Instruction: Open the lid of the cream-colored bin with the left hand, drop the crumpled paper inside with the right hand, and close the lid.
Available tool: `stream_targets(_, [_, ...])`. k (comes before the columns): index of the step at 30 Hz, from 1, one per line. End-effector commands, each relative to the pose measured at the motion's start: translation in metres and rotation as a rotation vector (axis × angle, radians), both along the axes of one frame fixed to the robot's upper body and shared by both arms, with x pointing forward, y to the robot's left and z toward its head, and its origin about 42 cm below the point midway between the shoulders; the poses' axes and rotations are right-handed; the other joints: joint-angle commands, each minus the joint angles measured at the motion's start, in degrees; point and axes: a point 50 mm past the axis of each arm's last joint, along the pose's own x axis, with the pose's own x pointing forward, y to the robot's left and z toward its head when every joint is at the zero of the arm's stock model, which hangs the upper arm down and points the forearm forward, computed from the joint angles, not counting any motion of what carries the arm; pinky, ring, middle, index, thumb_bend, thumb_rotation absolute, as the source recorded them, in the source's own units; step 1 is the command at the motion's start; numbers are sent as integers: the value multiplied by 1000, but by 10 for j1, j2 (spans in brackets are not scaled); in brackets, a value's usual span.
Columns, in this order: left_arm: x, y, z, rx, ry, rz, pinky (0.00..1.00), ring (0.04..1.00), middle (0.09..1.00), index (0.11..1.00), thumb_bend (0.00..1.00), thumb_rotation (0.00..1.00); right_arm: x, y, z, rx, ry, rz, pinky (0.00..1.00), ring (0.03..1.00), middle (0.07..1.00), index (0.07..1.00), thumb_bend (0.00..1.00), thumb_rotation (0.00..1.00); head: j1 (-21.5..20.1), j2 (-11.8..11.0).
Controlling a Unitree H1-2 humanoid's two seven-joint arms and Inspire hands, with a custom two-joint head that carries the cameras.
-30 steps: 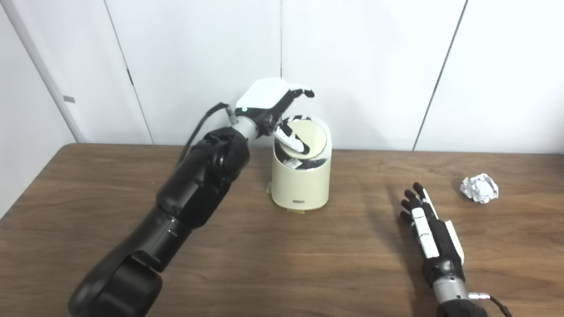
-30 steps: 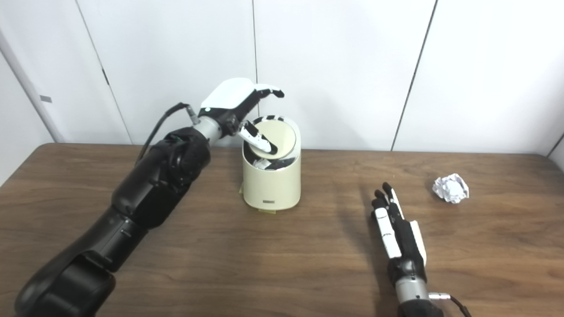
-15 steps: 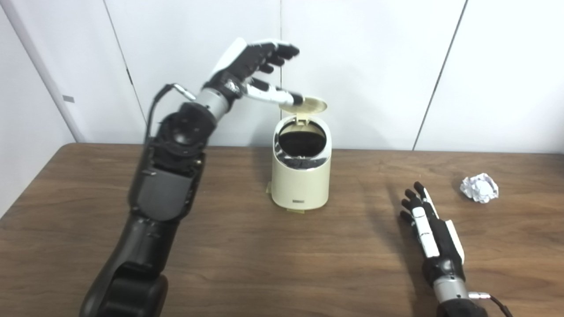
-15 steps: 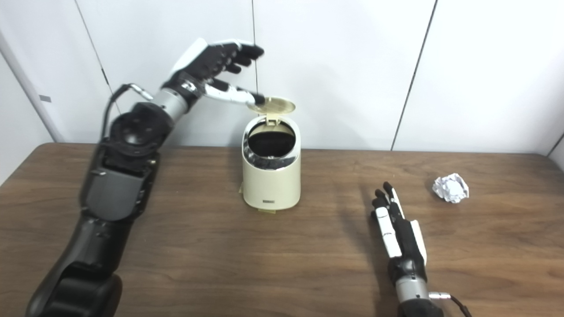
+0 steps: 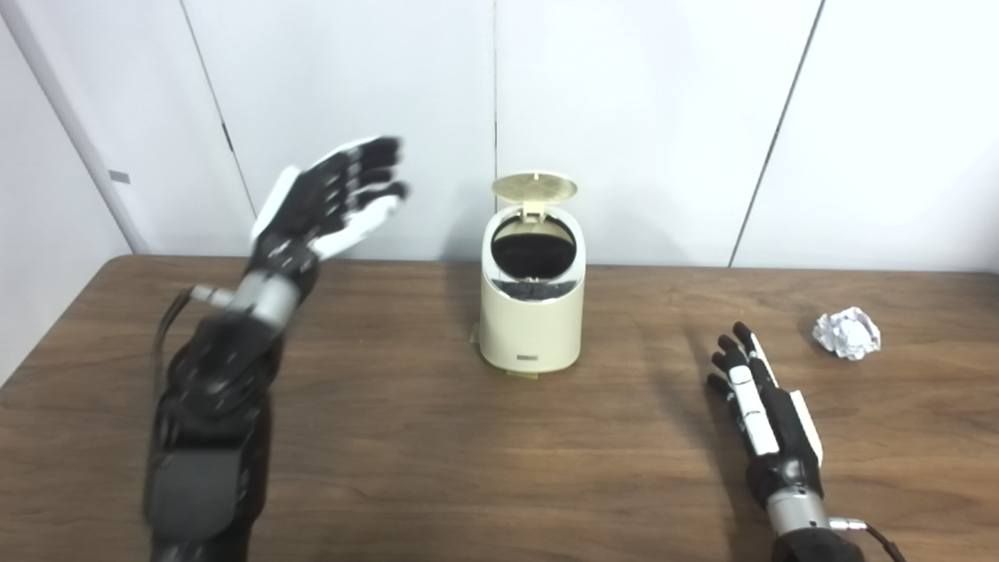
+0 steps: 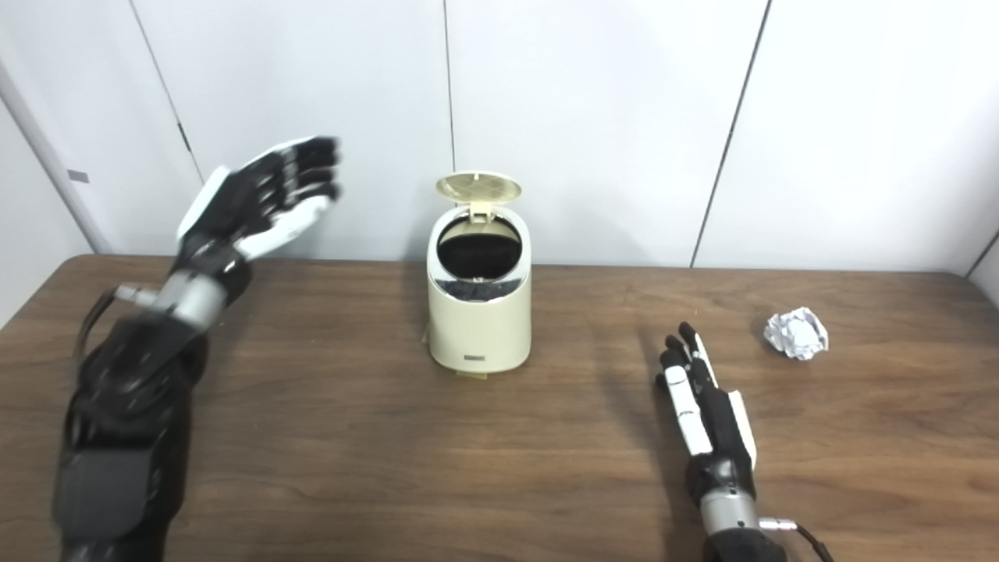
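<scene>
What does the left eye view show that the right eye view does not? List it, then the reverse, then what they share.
Left eye view only: nothing of its own beyond a wider strip of wall past the table's left edge.

Right eye view only: the table's far right corner, with a sliver of wall beyond it.

Both: the cream bin with its lid raised, the left hand open, blurred and clear of the bin, the right hand open and held above the table, and the crumpled paper lying untouched beyond it.

light: bright, even | shadows: soft on table [image 5: 437, 468] | blur: left hand [image 5: 328, 203] smeared | rest: sharp
</scene>
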Motion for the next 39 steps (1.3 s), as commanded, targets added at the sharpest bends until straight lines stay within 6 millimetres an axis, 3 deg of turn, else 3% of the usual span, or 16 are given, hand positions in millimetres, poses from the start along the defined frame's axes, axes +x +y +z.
stream_targets(1, [-10,6,2,-29,-81,14,888,887,894,906,423,623,10,-4,27,-34,-95,-7,871,917,942,965,481,762,-3,1])
stream_targets(7, [-40,10,-52,-47,2,57,900,905,899,906,524,701,15,-23,40,-105,-131,-47,832,892,922,941,591,554,-5,7])
stream_targets(11, [-54,5,-79,24,66,61,903,917,905,912,528,782,24,-45,49,-306,-157,-115,841,874,889,912,657,463,-6,8])
stream_targets(13, [-59,2,-89,12,90,68,898,904,902,909,521,744,28,-52,58,-341,-166,-137,864,871,879,907,704,424,-17,9])
stream_targets(16, [-63,-3,-103,-3,113,65,909,912,908,915,516,724,29,-59,80,-360,-185,-155,810,851,871,896,726,350,-22,12])
stream_targets(19, [-65,-7,-113,-10,122,56,923,926,907,919,516,714,30,-70,99,-413,-197,-177,733,826,854,874,768,322,-28,14])
stream_targets(21, [-66,-10,-119,-20,133,52,904,921,904,915,508,716,32,-79,109,-448,-195,-207,776,840,853,864,786,286,-34,14])
stream_targets(24, [-66,-11,-125,-27,146,45,925,930,915,919,507,720,35,-93,123,-529,-186,-263,694,804,829,850,823,258,-49,15])
stream_targets(30, [-65,-8,-129,-15,153,35,942,936,924,936,500,708,42,-118,150,-739,-173,-335,710,794,818,843,835,184,-78,10])
stream_targets(39, [-69,3,-124,39,174,63,892,920,920,932,470,675,67,-144,159,-866,-56,-348,747,827,846,846,856,53,-126,9])
